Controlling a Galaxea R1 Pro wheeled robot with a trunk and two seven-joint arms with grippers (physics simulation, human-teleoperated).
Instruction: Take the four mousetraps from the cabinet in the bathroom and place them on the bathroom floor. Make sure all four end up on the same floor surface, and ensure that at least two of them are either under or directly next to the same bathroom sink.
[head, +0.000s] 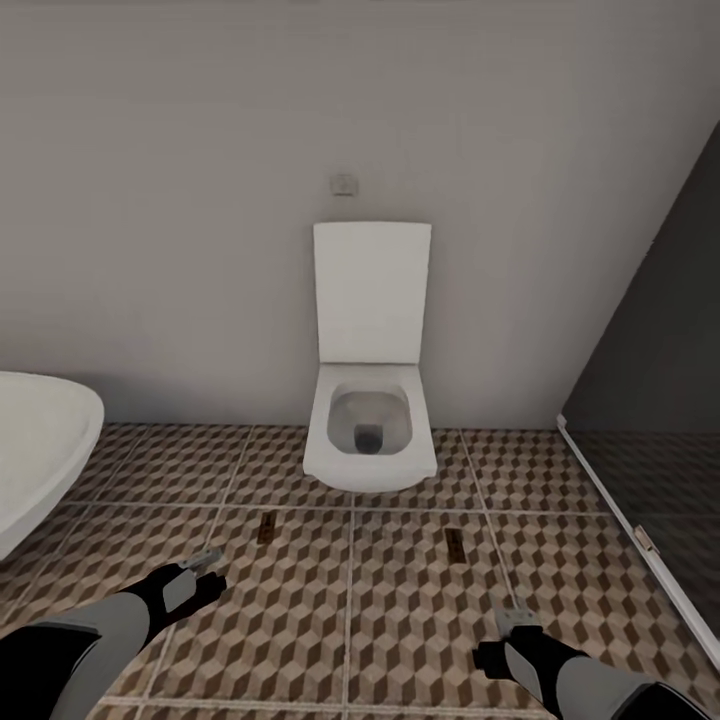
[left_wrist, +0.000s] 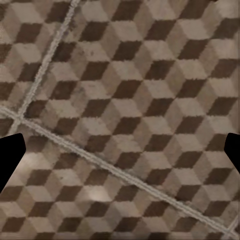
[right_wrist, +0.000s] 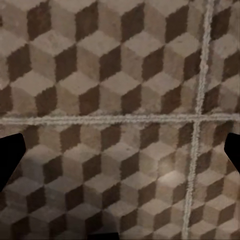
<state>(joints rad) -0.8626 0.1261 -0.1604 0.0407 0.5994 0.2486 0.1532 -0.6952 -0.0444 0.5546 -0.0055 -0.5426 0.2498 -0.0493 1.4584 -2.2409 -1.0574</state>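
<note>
While two mousetraps (head: 266, 528) (head: 454, 544) lie on the bathroom floor (head: 400, 600) near the toilet (head: 370, 440), both grippers (head: 200, 572) (head: 515, 625) hang open and empty, so fetching more looks next.

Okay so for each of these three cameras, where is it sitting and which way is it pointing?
Head view: high on the robot, looking forward and down at the toilet, two mousetraps on the bathroom floor; left gripper and right gripper show.
Left wrist view: near that gripper, facing the floor; dark fingertips at the edges.
Right wrist view: likewise, fingertips at the edges.
Both wrist views share cube-patterned tiles and grout lines.
</note>
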